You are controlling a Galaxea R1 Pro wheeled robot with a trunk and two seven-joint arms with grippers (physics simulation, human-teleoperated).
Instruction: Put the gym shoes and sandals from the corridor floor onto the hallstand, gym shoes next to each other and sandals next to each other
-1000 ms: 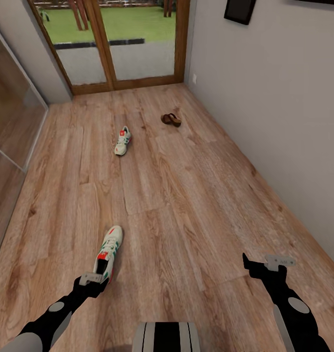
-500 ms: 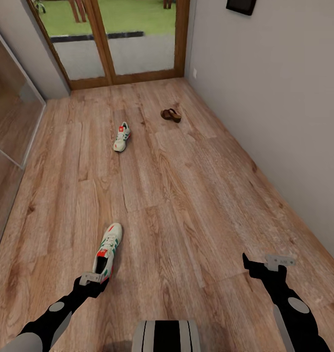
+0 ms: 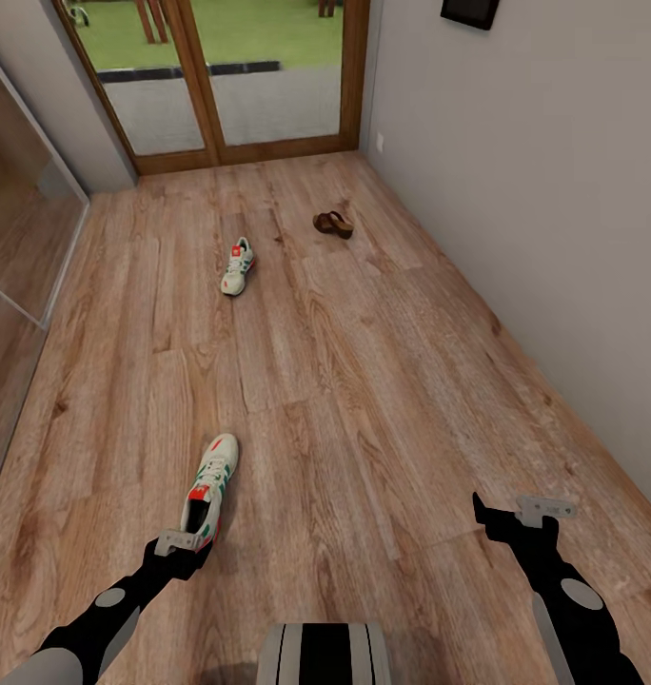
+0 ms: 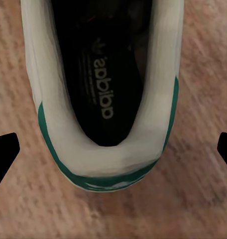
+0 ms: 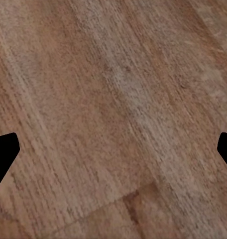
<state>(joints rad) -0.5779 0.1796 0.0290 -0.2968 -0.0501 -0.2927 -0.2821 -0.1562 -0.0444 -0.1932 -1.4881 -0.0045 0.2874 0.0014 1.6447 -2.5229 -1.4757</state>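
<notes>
The left gripper hangs just above the heel of the nearest gym shoe, which lies on the corridor floor with its toe pointing away from the gripper; in the left wrist view the gripper's fingers stand spread wide to either side of the shoe's heel, not touching it. The right gripper hovers over bare planks well off to the side of that shoe, its fingers likewise apart and holding nothing, as the right wrist view shows wood grain between them. Farther ahead of the left gripper, a second gym shoe lies on the floor. Beyond it, nearer the grey wall, rests a brown sandal. At the far end stands a wood-framed glass door.
</notes>
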